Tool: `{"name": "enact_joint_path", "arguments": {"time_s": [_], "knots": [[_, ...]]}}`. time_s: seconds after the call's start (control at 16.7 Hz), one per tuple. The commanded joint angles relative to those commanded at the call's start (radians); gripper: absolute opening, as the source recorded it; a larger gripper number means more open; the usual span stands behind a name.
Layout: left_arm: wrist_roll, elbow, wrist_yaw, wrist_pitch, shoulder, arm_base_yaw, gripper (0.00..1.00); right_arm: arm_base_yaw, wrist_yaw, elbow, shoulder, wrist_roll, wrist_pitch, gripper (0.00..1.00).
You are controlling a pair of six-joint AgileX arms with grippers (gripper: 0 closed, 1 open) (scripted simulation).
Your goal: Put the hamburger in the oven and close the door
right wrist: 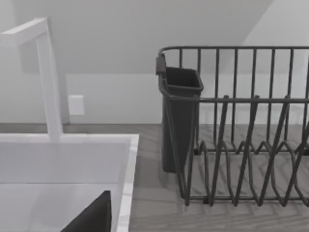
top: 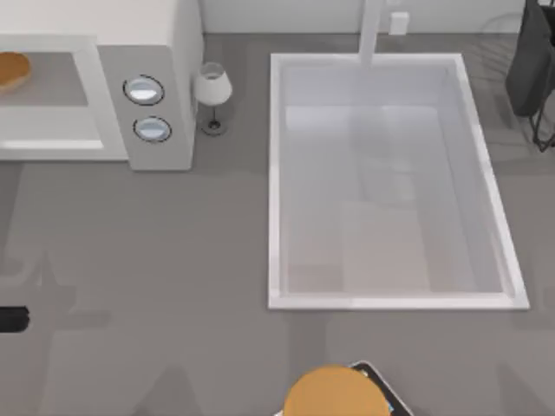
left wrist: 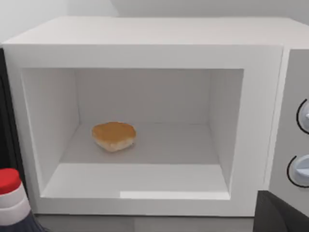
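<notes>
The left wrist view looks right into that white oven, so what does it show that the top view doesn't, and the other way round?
Left wrist view alone: the whole white cavity with the hamburger lying on its floor, and a red-capped bottle beside the oven.

Top view alone: the sink basin, a wine glass beside the oven, and a large orange-brown disc at the near edge.

Both: the oven, hamburger and dials.

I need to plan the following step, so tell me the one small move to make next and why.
Probably bring the left arm to the door and start swinging it shut. The hamburger already rests on the floor of the oven cavity, left of centre, with nothing holding it, and the front stands open. Where the door panel lies cannot be told from these views, so locate it first.
</notes>
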Motion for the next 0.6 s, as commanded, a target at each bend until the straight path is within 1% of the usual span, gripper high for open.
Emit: {"name": "enact_joint_path", "arguments": {"time_s": [0.48, 0.6], "knots": [[0.0, 0.001, -0.003, 0.0, 0.0, -0.003, 0.0, 0.0, 0.0, 0.0, 0.0, 0.0, 0.0, 1.0], [0.0, 0.004, -0.037, -0.004, -0.001, -0.038, 0.0, 0.0, 0.0, 0.0, 0.0, 0.0, 0.0, 1.0]]}}
